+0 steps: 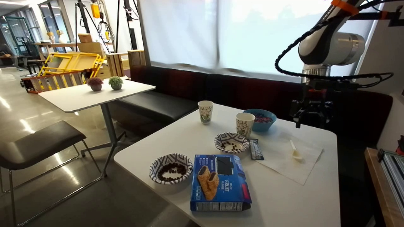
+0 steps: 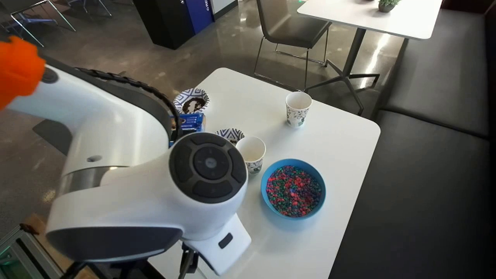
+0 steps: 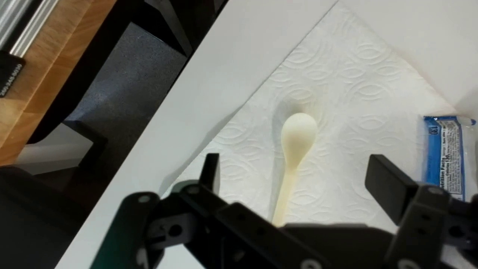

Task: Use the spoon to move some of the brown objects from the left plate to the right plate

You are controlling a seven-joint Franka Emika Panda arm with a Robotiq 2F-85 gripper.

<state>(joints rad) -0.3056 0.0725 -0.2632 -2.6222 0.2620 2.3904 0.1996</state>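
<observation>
The cream-coloured, plastic-looking spoon (image 3: 297, 134) lies on a white embossed paper napkin (image 3: 351, 149) on the white table (image 1: 284, 198). In the wrist view I find its oval end pointing to the top, its long axis close to vertical with a slight lean to the right; the handle's tip is hidden behind my black two-fingered gripper (image 3: 295, 170). The fingers (image 3: 388, 183) stand wide apart above the napkin. Seen from the wrist, the spoon's neck sits roughly midway between them, and its oval end extends past the fingertips.

At the napkin's edge lies a blue-and-silver foil wrapper (image 3: 446, 157); I read "Nutrition Facts" and "Calories 130". Near it is the right plate (image 1: 230, 137), small, round and shallow with a dark-and-white patterned rim; farther out is the left plate (image 1: 175, 158), its near twin. Small dark brown objects (image 1: 181, 169) form a ring in the left plate; fewer lie scattered in the right plate. Just beside the left plate is a blue cardboard box (image 1: 221, 186) lettered "TASTY FRUIT FLAVOR"; whether they touch I cannot tell. A printed white paper cup (image 1: 245, 123) stands just beside the right plate. A round blue bowl (image 1: 264, 126) holds multicoloured bits (image 2: 294, 192). A black end cap (image 3: 10, 71) appears to read 260-248-8030.
</observation>
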